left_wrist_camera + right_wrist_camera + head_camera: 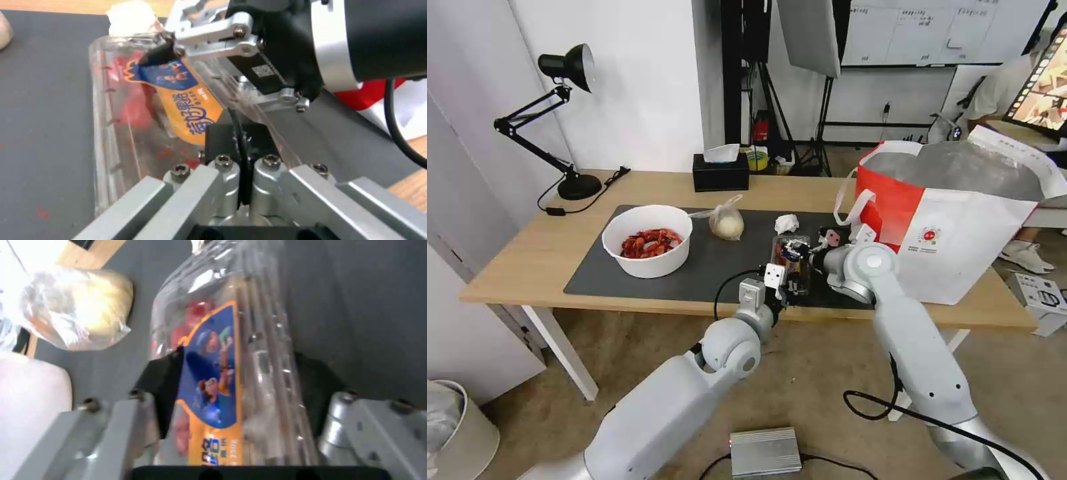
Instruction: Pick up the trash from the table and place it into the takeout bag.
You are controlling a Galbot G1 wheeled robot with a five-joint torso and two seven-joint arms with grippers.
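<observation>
Between the right claw (236, 380) pads, the clamshell tray (240, 340) is not yet clamped.

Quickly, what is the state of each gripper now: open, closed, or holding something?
Left gripper: shut on the near rim of the clamshell tray.
Right gripper: open, closing across the same tray, one finger on each side.

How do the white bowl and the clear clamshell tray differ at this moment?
The white bowl is round, opaque and open-topped; the clamshell tray is clear and oblong. The bowl stands free; the right gripper is closing on the tray, with the left gripper shut at its edge. Both hold red scraps.
</observation>
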